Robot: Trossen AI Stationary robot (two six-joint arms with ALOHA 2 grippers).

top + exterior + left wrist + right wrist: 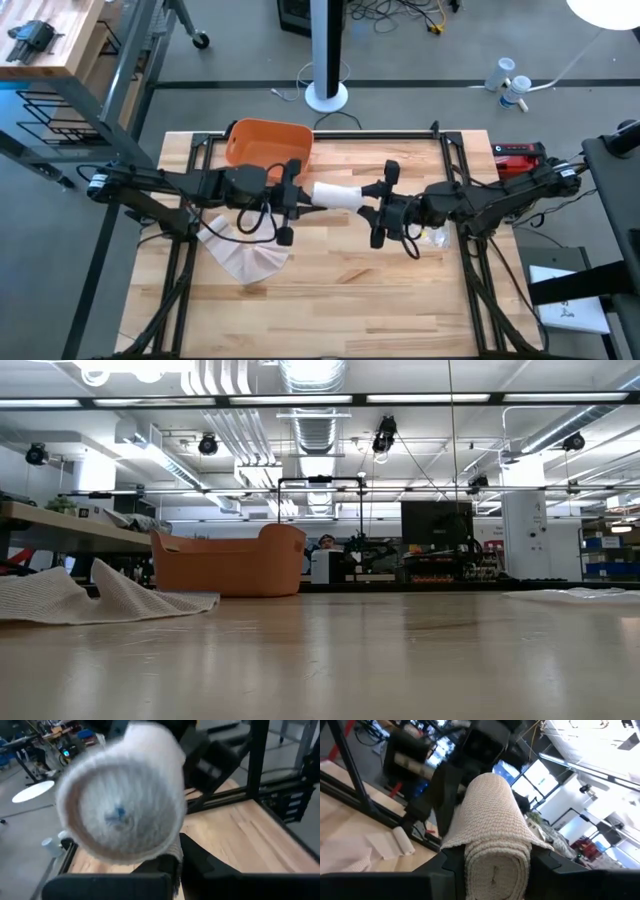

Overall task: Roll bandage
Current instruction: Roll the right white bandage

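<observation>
Above the middle of the wooden table (330,290), the rolled bandage (336,196) hangs in the air between the two arms; the left gripper (292,200) is closed on the bandage's loose tail, the roll outside its fingers; the right gripper (380,205) pinches the roll between its fingers; an orange tub (267,142) stands at the far edge; loose white gauze (243,257) lies beneath the left arm.

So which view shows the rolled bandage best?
The right wrist view: the roll fills the picture, its wound layers and end clearly visible between the right pincer fingers. The left wrist view shows only one blurred end. The high view shows it small between both arms. The low view misses it.
</observation>
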